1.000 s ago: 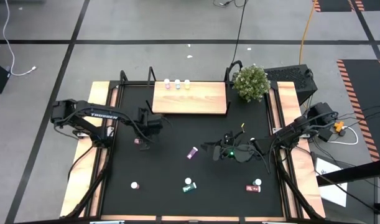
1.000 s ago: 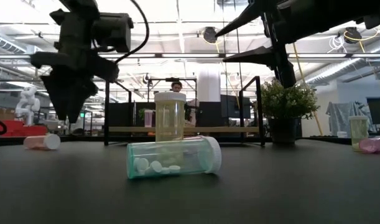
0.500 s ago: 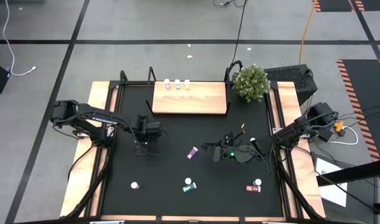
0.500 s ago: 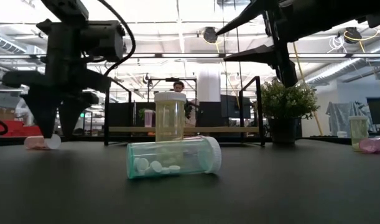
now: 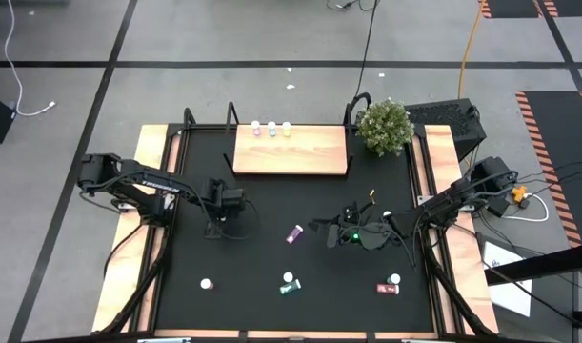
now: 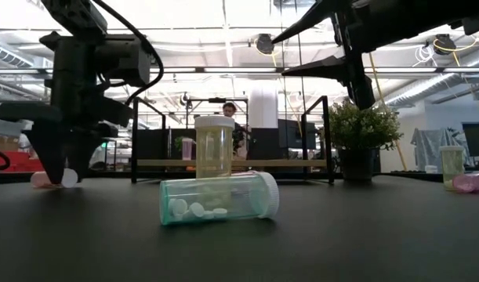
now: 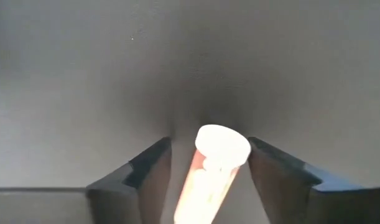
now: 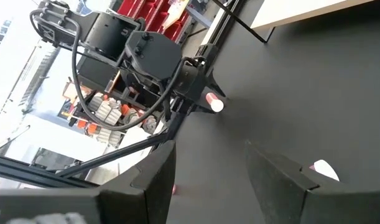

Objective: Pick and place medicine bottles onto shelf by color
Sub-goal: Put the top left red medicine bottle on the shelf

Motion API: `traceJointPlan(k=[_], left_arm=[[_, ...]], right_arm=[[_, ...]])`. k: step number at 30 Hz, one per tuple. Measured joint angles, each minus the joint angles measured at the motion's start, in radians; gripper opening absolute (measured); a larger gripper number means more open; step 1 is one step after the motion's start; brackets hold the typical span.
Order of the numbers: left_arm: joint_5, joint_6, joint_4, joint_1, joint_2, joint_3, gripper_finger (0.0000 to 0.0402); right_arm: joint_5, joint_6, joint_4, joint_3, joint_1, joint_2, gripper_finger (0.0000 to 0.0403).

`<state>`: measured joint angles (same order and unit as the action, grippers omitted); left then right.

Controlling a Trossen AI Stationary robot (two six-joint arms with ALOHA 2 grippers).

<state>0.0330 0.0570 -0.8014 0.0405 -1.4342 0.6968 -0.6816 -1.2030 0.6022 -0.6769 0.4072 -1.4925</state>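
**Left gripper down around a lying pink bottle**

We see the pink bottle [image 7: 209, 168] lying on its side on the black tabletop [image 5: 271, 248], well in front of the shelf [image 5: 291, 151] and towards its left end. In the left wrist view its long axis runs straight out between the fingers [image 7: 143, 171], white cap leading; the rear of its body is cut off at the frame edge. From above, the bottle is hidden beneath the left gripper [image 5: 214, 227]. The fingers flank it on both sides with gaps showing, so we cannot tell whether they grip it.

In the low view the pink body and the cap peek out beside the gripper's tips.

The right gripper [image 5: 321, 227] hangs above the table, farther from the shelf, fingers apart and empty. A magenta bottle [image 5: 294, 233] lies just beside it.
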Motion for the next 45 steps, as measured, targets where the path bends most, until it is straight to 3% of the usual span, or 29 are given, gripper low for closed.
traceJointPlan(k=[8, 14, 17, 20, 23, 28, 31, 34, 38, 42, 45], left_arm=[[-0.004, -0.044, 0.037, 0.022, 0.000, 0.000, 0.0125], [-0.005, -0.218, 0.071, 0.046, 0.000, 0.031, 0.0119], [0.045, -0.281, 0.069, 0.052, 0.004, 0.080, 0.0125], [0.080, -0.326, 0.074, 0.052, 0.008, 0.161, 0.0125], [0.115, -0.359, 0.071, 0.052, 0.008, 0.271, 0.0126], [0.148, -0.383, 0.123, 0.042, 0.008, 0.491, 0.0126], [0.151, -0.400, 0.199, 0.036, 0.009, 0.625, 0.0126], [0.153, -0.406, 0.293, 0.036, 0.009, 0.728, 0.0126], [0.153, -0.436, 0.452, 0.037, 0.009, 0.800, 0.0127], [0.188, -0.499, 0.627, 0.033, 0.009, 0.813, 0.0127], [0.201, -0.511, 0.734, 0.021, 0.004, 0.813, 0.0127]], right_arm=[[0.001, 0.000, 0.000, 0.000, 0.004, 0.000, 0.0185], [0.001, 0.021, 0.049, 0.000, 0.025, 0.000, 0.0185], [0.002, 0.073, 0.109, 0.000, 0.028, 0.000, 0.0185], [0.011, 0.169, 0.175, 0.000, 0.028, 0.000, 0.0185], [0.088, 0.318, 0.265, -0.005, 0.028, 0.000, 0.0185], [0.134, 0.549, 0.300, -0.091, 0.045, 0.000, 0.0198], [0.106, 0.678, 0.273, -0.146, 0.047, 0.000, 0.0216], [-0.014, 0.822, 0.262, -0.180, 0.047, 0.000, 0.0234], [-0.130, 1.028, 0.311, -0.195, 0.053, 0.034, 0.0250], [-0.112, 1.168, 0.393, -0.201, 0.051, 0.090, 0.0257], [-0.038, 1.215, 0.421, -0.201, 0.022, 0.127, 0.0258]])
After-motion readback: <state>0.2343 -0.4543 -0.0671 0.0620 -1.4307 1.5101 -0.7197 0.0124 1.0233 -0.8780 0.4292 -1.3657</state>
